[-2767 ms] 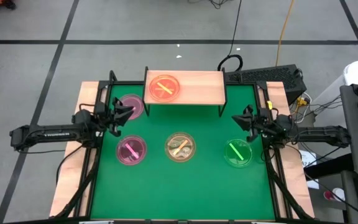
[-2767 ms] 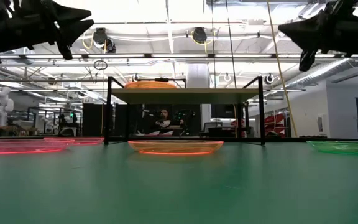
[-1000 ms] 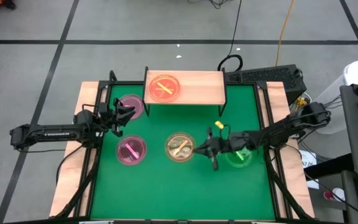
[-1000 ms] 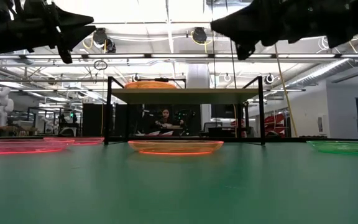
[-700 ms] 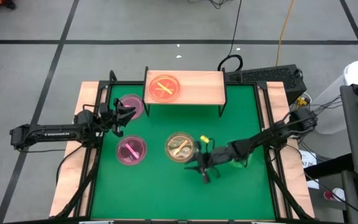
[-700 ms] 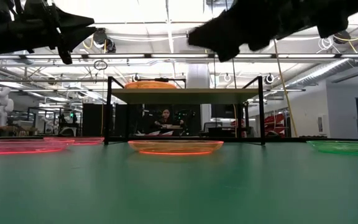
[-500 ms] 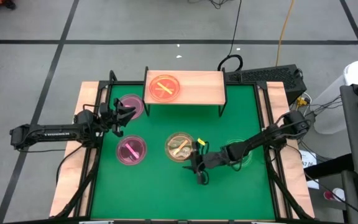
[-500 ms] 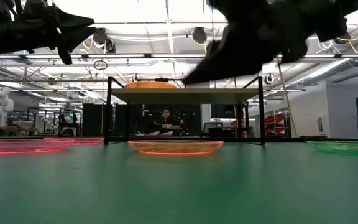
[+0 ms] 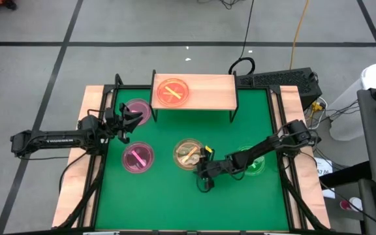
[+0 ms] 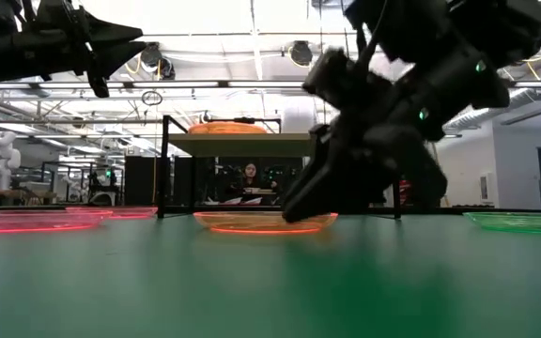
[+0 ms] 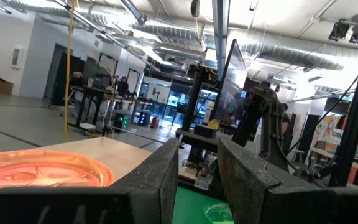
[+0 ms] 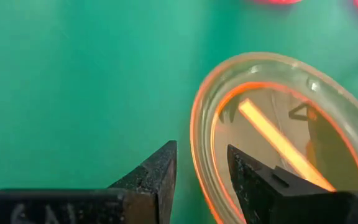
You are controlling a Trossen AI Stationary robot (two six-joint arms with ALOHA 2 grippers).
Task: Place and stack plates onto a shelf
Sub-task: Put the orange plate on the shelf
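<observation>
- High view: the right hand (image 9: 202, 175) is reaching low across the green bench (image 9: 168, 196) to the near edge of the amber plate (image 9: 188, 154) at centre. A green plate (image 9: 249, 162) is lying under the right arm, 2 pink plates (image 9: 138, 157) are sitting on the bench's left side, and 1 orange plate (image 9: 171, 92) is resting on the left half of the shelf (image 9: 211, 93). The left hand (image 9: 129, 120) is hovering beside the farther pink plate (image 9: 138, 109).
- Low view: the right hand (image 10: 301, 199) is dipping to the rim of the amber plate (image 10: 265, 222) in front of the shelf (image 10: 280, 143), with the left hand (image 10: 111, 45) hanging high at the left.
- Left wrist view: the left hand (image 11: 199, 163) is keeping its fingers slightly apart, pinching nothing, with the orange plate (image 11: 42, 175) glowing on the shelf (image 11: 114, 152) ahead.
- Right wrist view: the right hand (image 12: 202, 167) is spreading its 2 fingers (image 12: 151, 175) around the amber plate (image 12: 278, 134) rim, 1 outside, 1 inside, not yet pinching.
</observation>
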